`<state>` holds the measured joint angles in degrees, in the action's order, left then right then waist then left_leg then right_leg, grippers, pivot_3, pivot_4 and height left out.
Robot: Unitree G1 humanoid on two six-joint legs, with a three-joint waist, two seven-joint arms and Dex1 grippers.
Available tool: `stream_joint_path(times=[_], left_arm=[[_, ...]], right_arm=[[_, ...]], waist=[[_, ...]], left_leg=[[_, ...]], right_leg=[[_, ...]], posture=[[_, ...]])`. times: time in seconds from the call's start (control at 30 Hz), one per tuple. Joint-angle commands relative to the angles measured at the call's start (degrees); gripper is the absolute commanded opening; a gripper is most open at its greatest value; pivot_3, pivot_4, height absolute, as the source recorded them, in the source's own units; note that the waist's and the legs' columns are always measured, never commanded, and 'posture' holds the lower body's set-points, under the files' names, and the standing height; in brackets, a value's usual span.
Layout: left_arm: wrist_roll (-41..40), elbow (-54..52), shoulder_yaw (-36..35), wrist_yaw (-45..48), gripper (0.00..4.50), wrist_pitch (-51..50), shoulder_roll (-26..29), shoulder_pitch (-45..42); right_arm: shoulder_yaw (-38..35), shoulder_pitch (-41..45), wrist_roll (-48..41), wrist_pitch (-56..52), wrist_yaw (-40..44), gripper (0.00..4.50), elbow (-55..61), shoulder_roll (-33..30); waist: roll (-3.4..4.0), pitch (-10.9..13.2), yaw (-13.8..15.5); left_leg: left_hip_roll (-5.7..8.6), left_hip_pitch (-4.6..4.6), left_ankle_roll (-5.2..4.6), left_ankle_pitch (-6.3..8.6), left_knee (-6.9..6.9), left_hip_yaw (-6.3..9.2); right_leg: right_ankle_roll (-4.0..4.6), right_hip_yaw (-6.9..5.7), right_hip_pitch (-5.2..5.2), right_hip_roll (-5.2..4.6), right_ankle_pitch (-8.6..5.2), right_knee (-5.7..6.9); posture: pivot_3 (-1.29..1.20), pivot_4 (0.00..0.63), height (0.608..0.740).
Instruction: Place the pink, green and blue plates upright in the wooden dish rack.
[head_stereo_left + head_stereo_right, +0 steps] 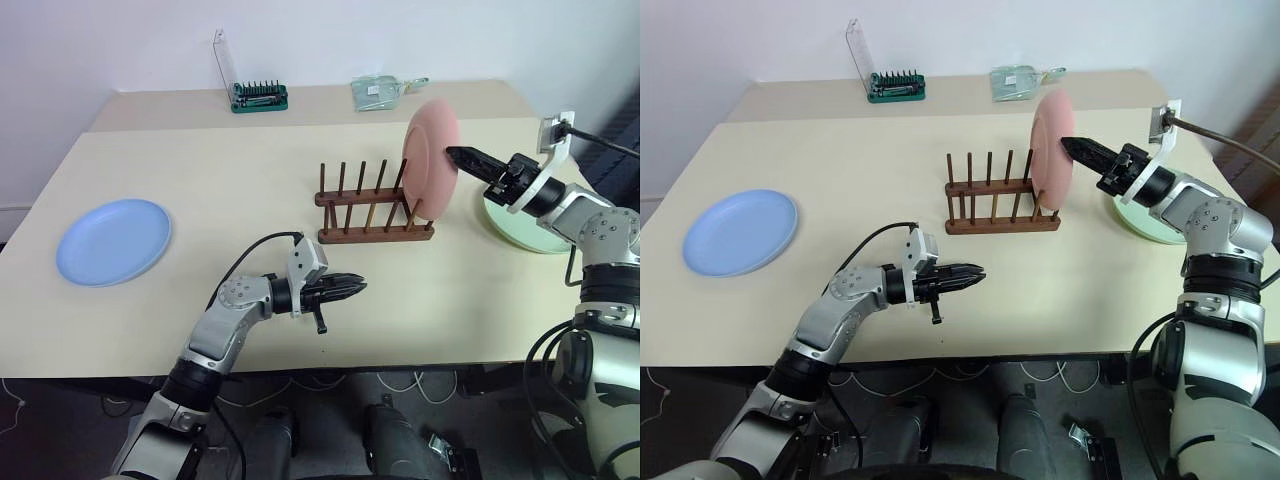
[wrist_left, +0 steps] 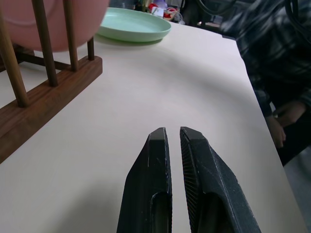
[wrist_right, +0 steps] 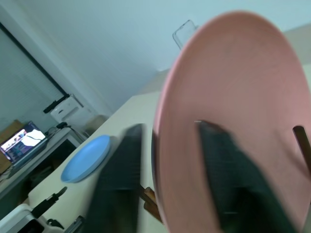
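Pink plate [image 1: 430, 158] between right claw [image 1: 452, 153] fingers

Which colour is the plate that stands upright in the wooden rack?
Salmon pink; the pink plate shows best in the left eye view.

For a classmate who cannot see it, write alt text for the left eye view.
A pink plate stands upright at the right end of a wooden dish rack, the right pincer at its rim. A blue plate lies flat far left.
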<state>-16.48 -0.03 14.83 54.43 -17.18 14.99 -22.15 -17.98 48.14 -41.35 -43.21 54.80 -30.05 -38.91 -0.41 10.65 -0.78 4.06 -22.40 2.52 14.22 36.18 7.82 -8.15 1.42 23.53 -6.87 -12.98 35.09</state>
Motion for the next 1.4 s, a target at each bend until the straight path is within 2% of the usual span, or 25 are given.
stream_joint_path(times=[0.03,0.23,0.37,0.5,0.63,0.87,0.97,1.13,1.17,1.2,1.4], left_arm=[[-0.9,-2.5,-0.5,-0.3,0.39,0.1,0.2,0.2],[-1.2,-3.3,-0.5,-0.7,0.39,-0.5,0.2,0.7],[-1.5,-3.4,-0.4,-0.5,0.39,-0.7,0.3,0.8],[-1.5,-2.4,0.2,0.3,0.39,-0.6,0.0,-0.1],[-1.2,-1.5,0.3,0.8,0.39,-0.2,-0.5,-0.8],[-1.1,-1.3,0.2,0.8,0.39,-0.1,-0.8,-0.8],[-1.1,-1.7,0.0,0.5,0.39,-0.1,-0.7,-0.4],[-1.1,-2.1,-0.3,-0.2,0.39,-0.2,-0.6,0.0],[-1.1,-2.1,-0.3,-0.3,0.39,-0.2,-0.7,0.0],[-1.1,-2.2,-0.3,-0.3,0.39,-0.1,-0.7,0.1],[-0.9,-2.2,-0.3,-0.8,0.39,1.2,-1.0,0.3]], right_arm=[[-3.2,0.0,1.0,4.8,-2.6,3.45,5.1,-0.8],[-8.2,-8.7,2.7,9.1,-7.0,3.45,16.7,-4.8],[-9.8,-15.6,7.0,12.1,-10.1,3.45,18.4,-8.6],[-0.6,-24.4,22.2,22.2,-12.1,4.46,16.2,-13.4],[7.4,-26.5,33.6,33.0,-14.1,4.46,9.7,-14.7],[14.8,-21.1,43.3,44.2,-18.3,4.46,-4.7,-13.1],[17.5,-19.7,47.1,47.7,-19.9,3.65,-9.6,-13.1],[16.6,-18.4,46.8,49.9,-21.5,1.13,-11.8,-12.4],[16.7,-18.5,47.1,50.1,-21.5,0.43,-11.4,-12.5],[16.5,-19.1,47.1,50.0,-21.7,0.08,-10.1,-12.5],[12.4,-23.1,48.3,47.7,-26.8,0.02,2.2,-15.3]], waist=[[0.00,0.0,0.0],[0.00,0.0,0.4],[0.02,0.0,0.2],[0.12,-0.1,-0.3],[0.19,-0.1,-0.4],[0.25,-0.1,-0.2],[0.24,-0.1,-0.1],[0.24,-0.1,-0.1],[0.24,-0.1,-0.1],[0.25,-0.1,-0.1],[0.27,-0.1,0.0]], left_leg=[[0.00,0.00,0.00,0.00,0.00,0.00],[0.01,-0.02,0.00,0.00,-0.01,0.02],[0.02,-0.01,0.00,0.00,0.02,-0.01],[-0.01,0.06,-0.01,0.00,0.00,-0.07],[-0.02,0.12,0.00,0.00,0.01,-0.21],[-0.01,0.11,0.00,-0.01,0.03,-0.21],[-0.01,0.11,0.01,-0.01,0.03,-0.20],[0.00,0.12,0.01,-0.01,0.04,-0.19],[0.00,0.12,0.01,-0.01,0.04,-0.19],[0.00,0.12,0.01,-0.01,0.04,-0.19],[0.00,0.11,0.01,-0.01,0.04,-0.17]], right_leg=[[0.00,0.00,0.00,0.00,0.00,0.00],[-0.01,0.00,-0.02,-0.01,-0.01,-0.02],[-0.01,0.01,-0.03,-0.01,0.00,-0.02],[-0.01,0.03,-0.04,-0.01,-0.01,0.00],[-0.01,0.10,-0.04,0.00,-0.01,0.02],[-0.01,0.14,-0.05,0.00,-0.01,0.02],[-0.01,0.14,-0.07,0.00,-0.01,0.00],[-0.01,0.15,-0.11,0.00,-0.01,-0.02],[-0.01,0.15,-0.10,0.00,-0.01,-0.02],[-0.01,0.15,-0.10,0.00,-0.01,-0.02],[-0.01,0.15,-0.09,0.00,-0.01,-0.01]], posture=[[0.00,0.150,0.740],[0.00,0.150,0.740],[0.00,0.150,0.740],[0.00,0.150,0.740],[0.00,0.150,0.740],[0.00,0.150,0.740],[0.00,0.150,0.740],[0.00,0.150,0.740],[0.00,0.150,0.740],[0.00,0.150,0.740],[0.00,0.150,0.740]])
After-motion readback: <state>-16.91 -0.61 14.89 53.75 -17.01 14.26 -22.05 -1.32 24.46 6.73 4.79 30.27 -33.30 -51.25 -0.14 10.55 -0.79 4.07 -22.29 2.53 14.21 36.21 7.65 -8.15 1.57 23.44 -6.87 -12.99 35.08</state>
